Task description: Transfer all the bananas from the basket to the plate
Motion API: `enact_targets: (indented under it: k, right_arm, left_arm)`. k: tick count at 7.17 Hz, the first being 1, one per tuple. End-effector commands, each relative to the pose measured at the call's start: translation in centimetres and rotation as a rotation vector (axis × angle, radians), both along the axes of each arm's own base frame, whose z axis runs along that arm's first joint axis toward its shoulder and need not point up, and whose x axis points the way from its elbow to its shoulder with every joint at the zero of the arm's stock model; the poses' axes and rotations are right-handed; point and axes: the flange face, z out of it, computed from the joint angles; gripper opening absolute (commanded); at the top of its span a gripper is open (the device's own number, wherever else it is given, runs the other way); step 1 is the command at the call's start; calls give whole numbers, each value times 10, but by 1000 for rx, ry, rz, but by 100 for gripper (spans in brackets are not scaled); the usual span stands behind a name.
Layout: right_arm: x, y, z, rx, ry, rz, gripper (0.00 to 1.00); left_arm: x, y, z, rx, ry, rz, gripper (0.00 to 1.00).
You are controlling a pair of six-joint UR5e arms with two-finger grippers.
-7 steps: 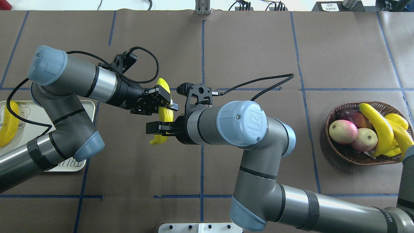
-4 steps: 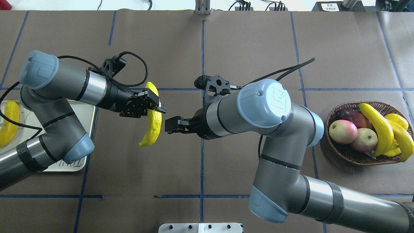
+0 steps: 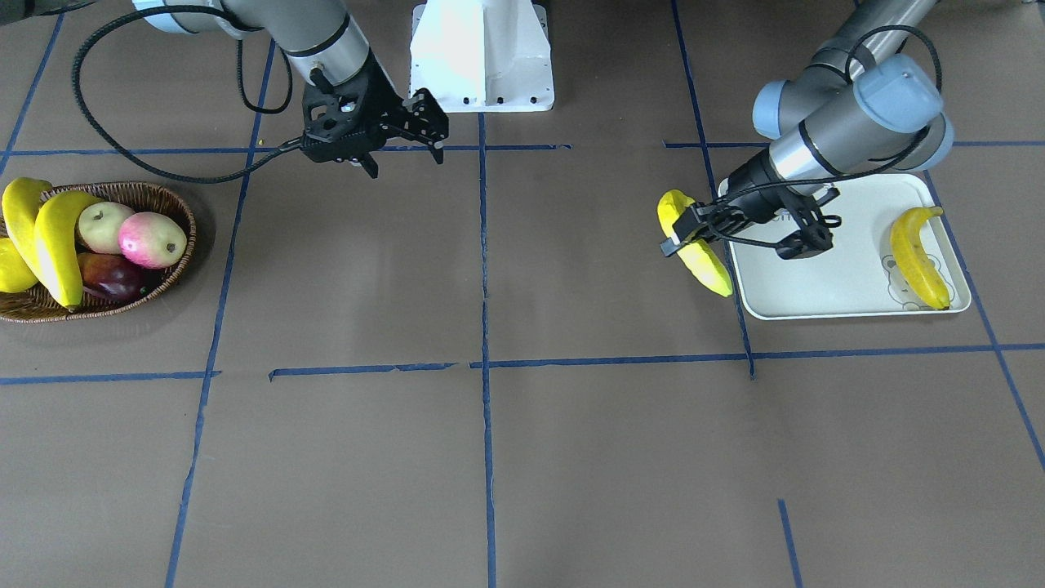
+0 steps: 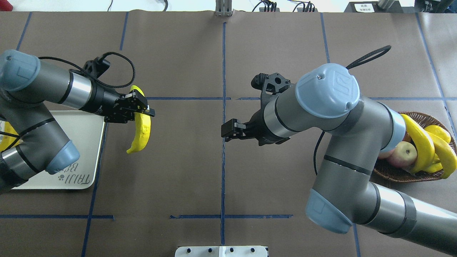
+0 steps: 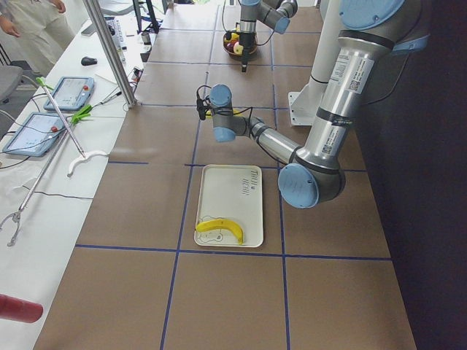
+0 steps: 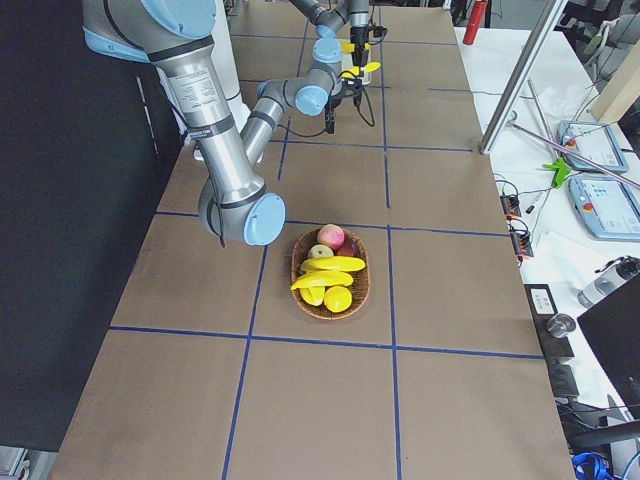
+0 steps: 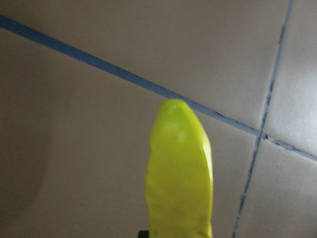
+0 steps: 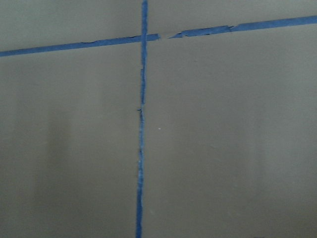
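Overhead exterior shows left fingers (image 4: 140,103) clamping a banana (image 4: 140,134) near the plate (image 4: 89,142).

Basket (image 4: 392,174) part hid.; plate's (image 4: 85,142) 1 banana (image 4: 6,131) mostly hid.

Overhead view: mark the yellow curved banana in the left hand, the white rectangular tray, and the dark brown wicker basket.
Held yellow curved banana (image 4: 142,129), overhead view, mid-body.
White rectangular tray (image 4: 89,137), overhead view, bare floor.
Dark brown wicker basket (image 4: 396,174), overhead view, woven wall.
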Motion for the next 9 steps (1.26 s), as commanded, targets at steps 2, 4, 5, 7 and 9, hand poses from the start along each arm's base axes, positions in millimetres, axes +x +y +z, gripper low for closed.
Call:
enact_targets:
  k: [2,4,5,7,9]
  right_arm:
    - [60,-3,88,84,144,-67,99]
    - [109,0,146,175,231,-150,99]
    - [128,-5,162,195,249,-173,99]
    - [129,-6,165,194,248,-181,99]
    - [129,-6,165,194,248,-182,99]
  left_arm:
    - [-69,1,94,-45,-158,-45,2]
    - [-120,7,158,-63,-277,-65,2]
    - [-133,7,183,-99,-369,-94,2]
    - [-137,13,228,-120,-475,-122,3]
    - [-137,12,234,-56,-495,-76,31]
